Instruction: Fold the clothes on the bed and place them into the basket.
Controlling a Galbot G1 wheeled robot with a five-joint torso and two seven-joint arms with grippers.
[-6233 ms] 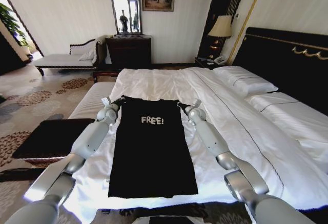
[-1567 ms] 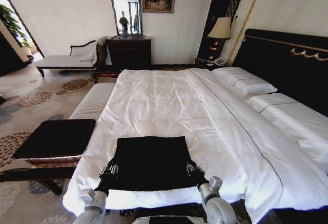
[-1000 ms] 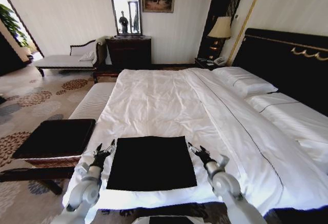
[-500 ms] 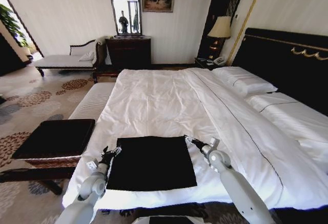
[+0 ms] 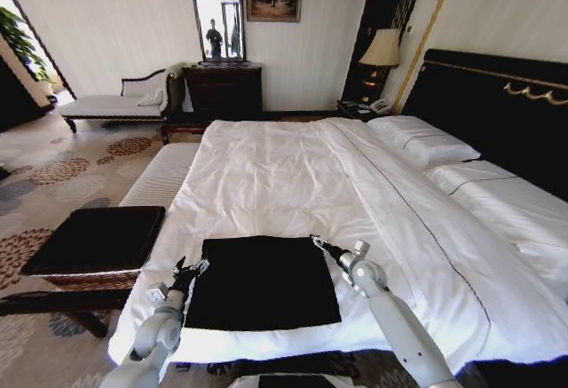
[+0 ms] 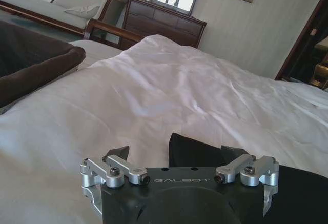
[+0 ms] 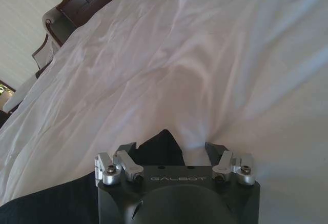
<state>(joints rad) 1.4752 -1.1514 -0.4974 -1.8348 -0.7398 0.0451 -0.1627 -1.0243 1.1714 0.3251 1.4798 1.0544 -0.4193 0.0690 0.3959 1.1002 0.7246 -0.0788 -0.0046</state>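
Right gripper [image 5: 316, 242] sits w/ its fingers spread just over the far right corner of the clothes [image 5: 263, 281], tips nearly on the cloth, nothing pinched. Left gripper [image 5: 190, 268] is likewise spread at the left edge, partway along, also empty.

What's changed: a few secs back the shirt lay full length on the bed [image 5: 293, 184], chest up, both grippers at the shoulders. Then they drew the top half back over the bottom half, let go near the foot of the bed and moved aside. In the last second the right gripper has stayed close to that far corner; the left has barely shifted. So fold no. 1 looks done: the shirt is now a neat black rectangle lying just ahead of and between the two grippers, near the bed's foot. My guess is a second fold is being set up, starting from that corner. The basket [image 5: 93, 239], black-topped, stands on a dark wooden bench off to the left gripper's outer side, well apart from the shirt, so the placing step isn't begun.

Writing: "GALBOT" is embossed on both gripper bodies in the wrist views. The shirt's "FREE!" lettering, readable earlier, is now folded inside and hidden.
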